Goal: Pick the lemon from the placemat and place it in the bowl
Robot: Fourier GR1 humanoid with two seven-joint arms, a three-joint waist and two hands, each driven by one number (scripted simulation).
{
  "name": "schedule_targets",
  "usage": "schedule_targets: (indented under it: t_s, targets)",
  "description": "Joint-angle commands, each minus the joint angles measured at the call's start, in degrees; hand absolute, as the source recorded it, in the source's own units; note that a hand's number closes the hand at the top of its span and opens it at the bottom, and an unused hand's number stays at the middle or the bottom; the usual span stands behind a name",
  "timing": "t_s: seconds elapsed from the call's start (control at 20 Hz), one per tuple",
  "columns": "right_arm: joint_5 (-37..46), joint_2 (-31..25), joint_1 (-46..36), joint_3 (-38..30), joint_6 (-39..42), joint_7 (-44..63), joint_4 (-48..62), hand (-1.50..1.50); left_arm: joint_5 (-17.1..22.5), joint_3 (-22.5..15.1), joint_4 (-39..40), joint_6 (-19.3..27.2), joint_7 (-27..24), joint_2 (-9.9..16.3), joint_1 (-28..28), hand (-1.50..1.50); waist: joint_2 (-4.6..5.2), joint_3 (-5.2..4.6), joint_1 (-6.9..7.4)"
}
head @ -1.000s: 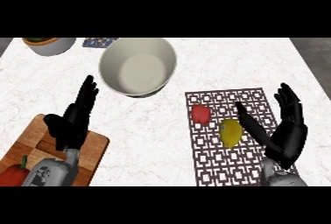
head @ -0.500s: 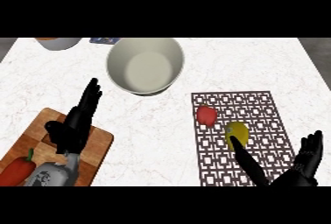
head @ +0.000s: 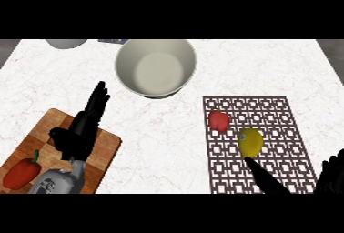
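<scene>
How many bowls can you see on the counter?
2. The big bowl sits at the counter's far middle; a smaller bowl shows at the far left, cut off by the view's edge. Others may lie out of view.

Lighting: even and bright, washing over the white marble table [head: 168, 150] without glare. Shadows: faint, soft ones sitting close under the large white round bowl [head: 156, 67] and beside the yellow lemon [head: 250, 141]. Focus: uniformly soft; outlines are blurring slightly throughout.
</scene>
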Motion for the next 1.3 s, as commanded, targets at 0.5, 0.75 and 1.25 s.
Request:
schedule_targets:
  t_s: [0.5, 0.75, 1.25]
  targets:
    - [10.06, 0.07, -7.88, 3.72, 14.50, 24.46, -2.09, -1.50, -0.39, 5.24, 0.41, -5.42, 1.15, -1.19, -0.40, 0.00, -0.31, 0.34, -0.12]
    - [9.36, 0.06, -5.41, 5.92, 8.28, 21.33, -3.72, -1.50, -3.27, 4.54, 1.71, -3.65, 1.83, -3.99, -1.31, 0.00, -0.33, 0.35, -0.26]
    - [2.37, 0.06, -8.34, 5.59, 2.82, 15.70, -1.19, -1.50, -5.12, 5.92, -0.62, -6.19, 1.84, -4.44, 0.91, 0.00, -0.31, 0.35, -0.06]
